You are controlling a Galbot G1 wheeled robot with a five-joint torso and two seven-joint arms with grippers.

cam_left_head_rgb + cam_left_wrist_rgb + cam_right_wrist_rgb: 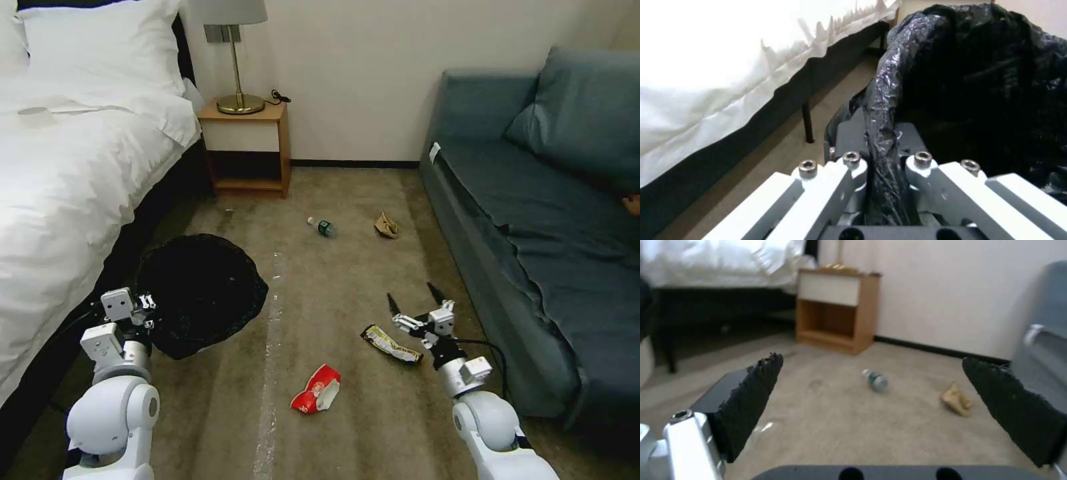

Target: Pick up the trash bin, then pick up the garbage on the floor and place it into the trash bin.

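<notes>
1. Trash bin (200, 293), lower left of the head frame beside the bed (73, 173): my left hand (143, 312) is clenched on its bagged rim. Risk: the slick liner may slip under load and the bin could tip.
2. Right hand (413, 308), lower right, spread wide, holding nothing, high above the floor, well clear of the dark-and-yellow wrapper (392, 343).
3. Red-and-white wrapper (317, 390) bottom centre; bottle (322, 227) and brown paper (386, 225) mid-frame.
</notes>
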